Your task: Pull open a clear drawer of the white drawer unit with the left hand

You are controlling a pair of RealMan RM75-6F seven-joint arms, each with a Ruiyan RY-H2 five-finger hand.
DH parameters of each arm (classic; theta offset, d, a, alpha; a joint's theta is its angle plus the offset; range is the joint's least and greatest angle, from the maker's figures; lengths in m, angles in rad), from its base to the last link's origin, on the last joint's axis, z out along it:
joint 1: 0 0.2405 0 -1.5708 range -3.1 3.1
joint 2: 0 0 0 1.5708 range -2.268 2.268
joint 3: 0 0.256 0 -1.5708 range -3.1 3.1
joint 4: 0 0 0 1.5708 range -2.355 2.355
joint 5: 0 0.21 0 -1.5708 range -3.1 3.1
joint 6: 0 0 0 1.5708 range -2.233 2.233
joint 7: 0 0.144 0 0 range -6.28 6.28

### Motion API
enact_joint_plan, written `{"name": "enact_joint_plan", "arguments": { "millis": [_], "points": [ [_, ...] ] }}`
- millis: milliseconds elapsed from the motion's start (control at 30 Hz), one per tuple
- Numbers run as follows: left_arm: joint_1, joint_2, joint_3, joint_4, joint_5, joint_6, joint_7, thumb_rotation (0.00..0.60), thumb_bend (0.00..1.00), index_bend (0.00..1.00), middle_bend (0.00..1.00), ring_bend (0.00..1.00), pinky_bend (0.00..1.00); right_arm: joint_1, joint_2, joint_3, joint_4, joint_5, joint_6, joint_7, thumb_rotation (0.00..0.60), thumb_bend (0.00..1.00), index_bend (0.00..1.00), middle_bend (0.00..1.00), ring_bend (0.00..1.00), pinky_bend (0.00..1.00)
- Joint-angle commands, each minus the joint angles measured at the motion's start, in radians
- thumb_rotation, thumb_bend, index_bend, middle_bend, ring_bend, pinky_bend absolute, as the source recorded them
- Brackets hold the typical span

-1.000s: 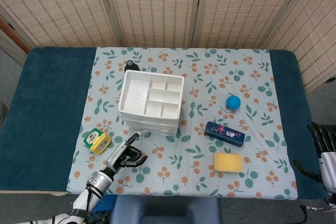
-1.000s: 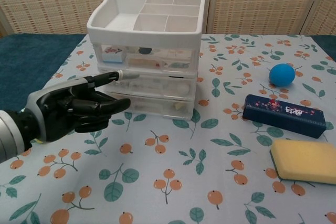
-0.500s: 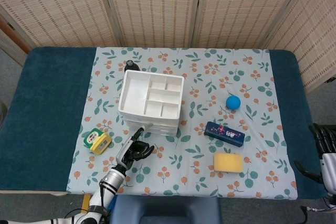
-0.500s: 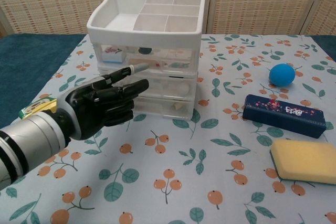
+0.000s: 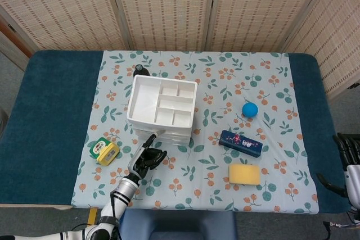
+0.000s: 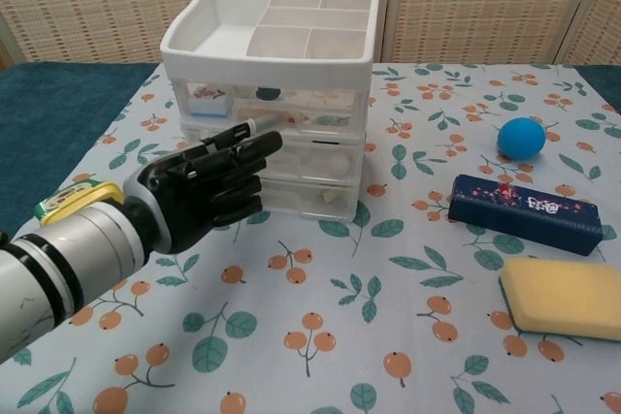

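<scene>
Left hand [image 6: 209, 191] nearer, fingers [image 6: 254, 147] against drawer unit [image 6: 277, 65] front

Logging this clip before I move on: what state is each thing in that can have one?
white drawer unit: upright, clear drawers all closed, top tray empty.
left hand: fingers extended at the drawer fronts, holding nothing.
right hand: idle at table's edge, grip unclear.
tape measure: lying flat, tape retracted.

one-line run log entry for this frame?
stage: reaching | left robot hand: at drawer unit front, contact unclear, empty | drawers: all closed | right robot hand: idle at table edge
</scene>
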Motion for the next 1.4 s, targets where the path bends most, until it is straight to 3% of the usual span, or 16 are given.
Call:
{"name": "enact_joint_plan", "arguments": {
  "millis": [33, 500, 1400],
  "points": [
    [0.002, -0.007, -0.010, 0.003, -0.001, -0.007, -0.021, 0.600, 0.34, 0.17, 0.94, 1.00, 1.00, 0.000, 0.000, 0.001, 0.001, 0.002, -0.003, 0.001, 0.600, 0.20, 0.01, 0.04, 0.00, 0.01],
    [-0.007, -0.021, -0.051, 0.013, -0.019, -0.053, -0.091, 0.600, 0.34, 0.19, 0.95, 1.00, 1.00, -0.001, -0.001, 0.004, 0.006, 0.010, -0.011, 0.005, 0.600, 0.20, 0.01, 0.04, 0.00, 0.01],
    [-0.020, -0.053, -0.101, 0.021, -0.107, -0.089, -0.053, 0.600, 0.34, 0.29, 0.95, 1.00, 1.00, -0.005, -0.006, 0.007, 0.025, 0.019, -0.023, 0.026, 0.600, 0.20, 0.01, 0.04, 0.00, 0.01]
  ]
}}
